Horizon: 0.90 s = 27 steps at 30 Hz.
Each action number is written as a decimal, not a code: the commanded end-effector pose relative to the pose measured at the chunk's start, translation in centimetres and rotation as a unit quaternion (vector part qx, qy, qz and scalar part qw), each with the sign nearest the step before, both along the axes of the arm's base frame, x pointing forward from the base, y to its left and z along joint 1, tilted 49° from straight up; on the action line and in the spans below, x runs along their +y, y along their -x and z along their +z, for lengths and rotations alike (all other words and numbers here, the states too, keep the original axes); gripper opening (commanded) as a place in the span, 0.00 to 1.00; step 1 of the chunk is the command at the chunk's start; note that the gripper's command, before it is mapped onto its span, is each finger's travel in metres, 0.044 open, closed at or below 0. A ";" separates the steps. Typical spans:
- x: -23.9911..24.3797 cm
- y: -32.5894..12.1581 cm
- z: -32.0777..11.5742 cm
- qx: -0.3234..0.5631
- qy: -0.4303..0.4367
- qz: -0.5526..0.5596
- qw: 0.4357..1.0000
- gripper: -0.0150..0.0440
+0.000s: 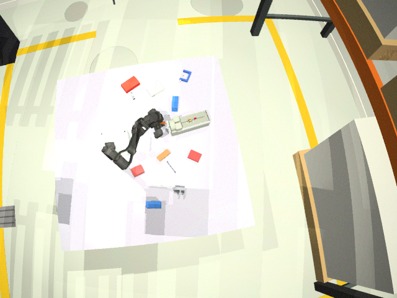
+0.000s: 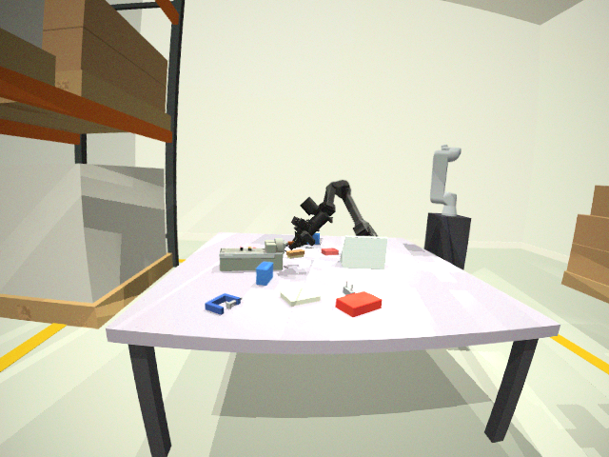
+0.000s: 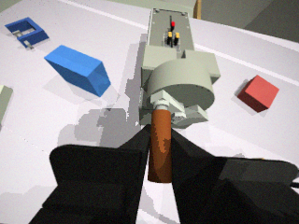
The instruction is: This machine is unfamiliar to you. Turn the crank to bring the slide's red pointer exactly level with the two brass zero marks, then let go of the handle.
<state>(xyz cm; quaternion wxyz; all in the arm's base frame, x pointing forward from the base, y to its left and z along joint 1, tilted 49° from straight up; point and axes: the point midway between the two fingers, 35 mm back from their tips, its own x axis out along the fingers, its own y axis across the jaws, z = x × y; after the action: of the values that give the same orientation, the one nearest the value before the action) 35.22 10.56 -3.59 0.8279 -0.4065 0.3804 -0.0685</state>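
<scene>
The grey-green machine stands on the table with its round housing toward the arm. Its crank handle is an orange-brown cylinder pointing toward the wrist camera. My gripper is shut on this handle, one black finger on each side; the end of the handle shows between them. The red pointer sits in the slot on top, off the level of the two brass marks, on the side farther from the crank.
A blue block stands beside the machine. A red block and an orange block lie on its other side. A pale upright panel stands near the arm's base.
</scene>
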 end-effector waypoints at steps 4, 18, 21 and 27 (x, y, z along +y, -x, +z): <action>0.0 0.0 0.1 0.001 0.002 0.001 1.000 0.25; 0.0 -0.2 1.5 0.001 0.002 0.001 1.000 0.25; -0.2 -0.3 1.8 0.001 0.003 0.001 1.000 0.25; -0.5 -0.4 2.4 0.001 0.003 0.001 1.000 0.25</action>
<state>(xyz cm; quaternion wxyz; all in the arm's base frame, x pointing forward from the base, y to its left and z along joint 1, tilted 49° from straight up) 35.50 10.33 -1.93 0.8254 -0.4082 0.3850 -0.0627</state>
